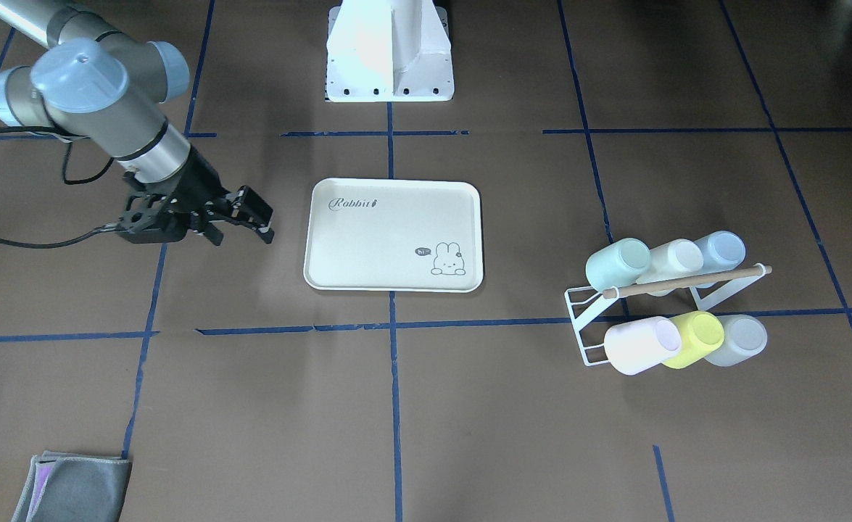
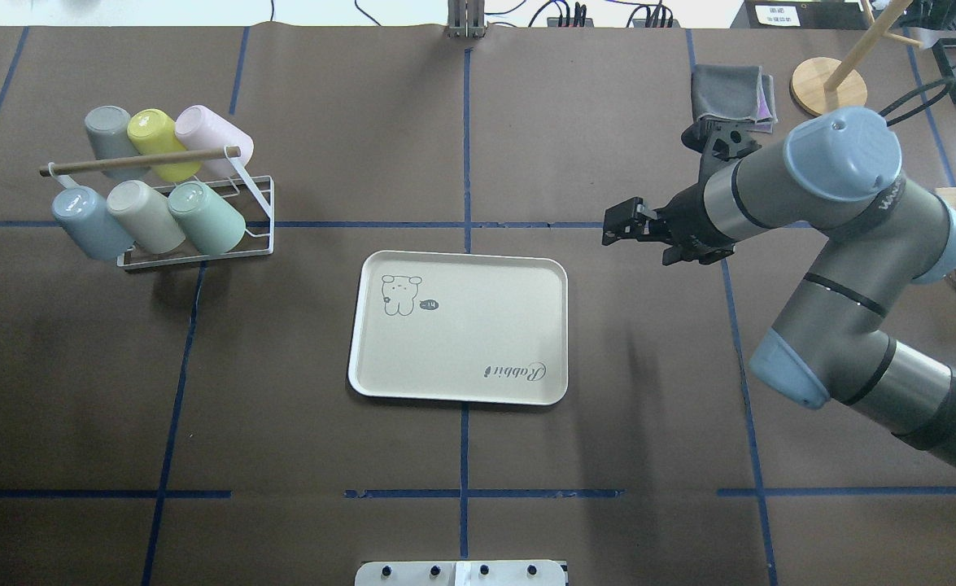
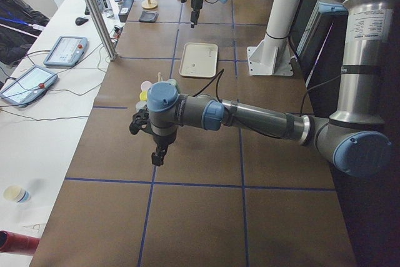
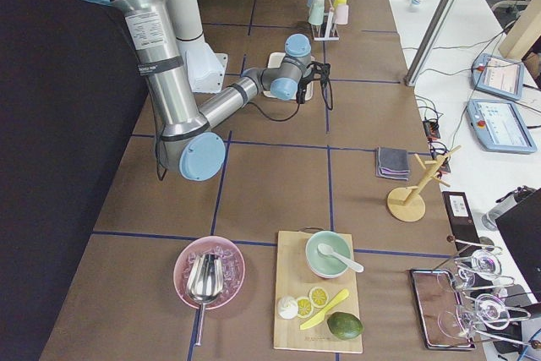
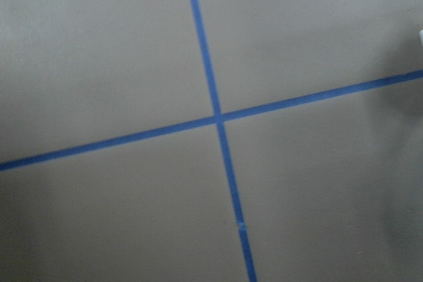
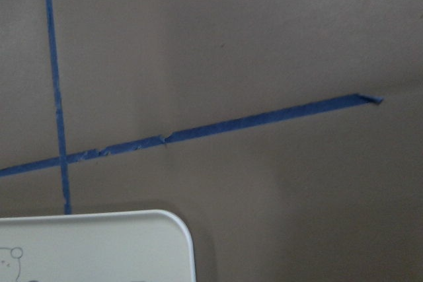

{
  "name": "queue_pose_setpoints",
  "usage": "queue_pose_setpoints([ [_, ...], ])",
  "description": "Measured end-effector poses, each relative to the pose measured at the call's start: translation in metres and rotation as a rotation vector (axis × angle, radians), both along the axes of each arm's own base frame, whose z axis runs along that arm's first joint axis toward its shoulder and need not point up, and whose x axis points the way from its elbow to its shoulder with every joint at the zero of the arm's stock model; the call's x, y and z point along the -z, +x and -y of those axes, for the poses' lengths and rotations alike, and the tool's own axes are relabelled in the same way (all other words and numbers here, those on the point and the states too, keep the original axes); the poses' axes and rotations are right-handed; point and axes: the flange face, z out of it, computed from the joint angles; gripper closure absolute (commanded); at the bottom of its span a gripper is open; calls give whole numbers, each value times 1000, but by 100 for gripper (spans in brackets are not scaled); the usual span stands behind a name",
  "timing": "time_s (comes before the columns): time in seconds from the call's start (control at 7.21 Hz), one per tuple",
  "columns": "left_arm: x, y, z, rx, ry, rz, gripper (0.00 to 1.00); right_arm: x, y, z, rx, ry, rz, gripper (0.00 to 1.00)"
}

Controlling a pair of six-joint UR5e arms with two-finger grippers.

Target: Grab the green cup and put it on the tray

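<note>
Brown paper crossed with blue tape covers the bench. From across it, the tray lies flat and bare at mid-frame. The right claw hangs off the tray's left side, apart from it, fingers spread and holding nothing. The green cup is at the right, tilted on a white wire rack. It sits at the left end of the upper row, touching a cream cup, and a wooden rod crosses that row.

From overhead, the rack is upper left, the tray centre and the right claw upper right, so the tray lies between claw and cup.

At the left end, the left claw points down over bare bench, with the rack just behind its arm. I cannot tell whether it is spread or closed.

At the right end, the rack shows small at the top of the frame.

The left wrist view shows only crossed tape. The right wrist view shows the tray's corner at lower left.

Risks, as I judge them: the cups are packed tight, so a finger could nudge the cream neighbour or catch the rod. A lift off-line could drag the light rack. The smooth taper may slip in a loose grip. The pale colours also invite taking the wrong cup.
</note>
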Motion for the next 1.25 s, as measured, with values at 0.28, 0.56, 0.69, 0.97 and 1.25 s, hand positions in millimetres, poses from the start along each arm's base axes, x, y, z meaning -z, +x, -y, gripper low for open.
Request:
queue_pose_setpoints([
  [0.28,64,40,-15,-81,109,6,0,-3,61,26,57,51,-144,0],
  [0.56,107,56,-31,-115,240,137,0,-27,121,45,158,116,-284,0],
  [0.69,123,62,-35,-162,318,246,0,-53,156,52,203,154,-338,0],
  [0.97,169,69,-24,-285,442,476,0,-113,226,60,288,218,-404,0],
  [1.25,224,112,-26,-426,556,693,0,-174,285,60,365,232,-372,0],
])
